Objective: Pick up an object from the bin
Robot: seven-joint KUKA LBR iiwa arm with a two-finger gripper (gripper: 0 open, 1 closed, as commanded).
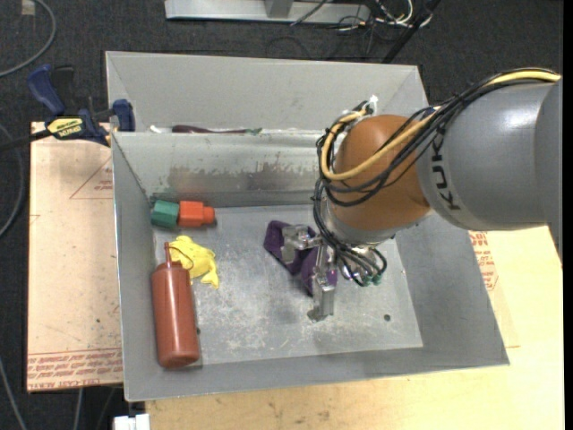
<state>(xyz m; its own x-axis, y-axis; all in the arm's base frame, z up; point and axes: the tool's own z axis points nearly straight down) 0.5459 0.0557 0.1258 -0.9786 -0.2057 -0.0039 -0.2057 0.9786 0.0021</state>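
Observation:
My gripper hangs low over the middle of the bin floor, one metal finger reaching down beside a purple and grey toy-like thing. The purple thing lies just left of and partly under the gripper body; whether it sits between the fingers is hidden. Further left lie a yellow crumpled thing and a red-brown bottle.
A green and orange block rests near the bin's back left wall. The arm's orange cover and cables hang over the bin's right half. Bare floor lies along the front and at the right.

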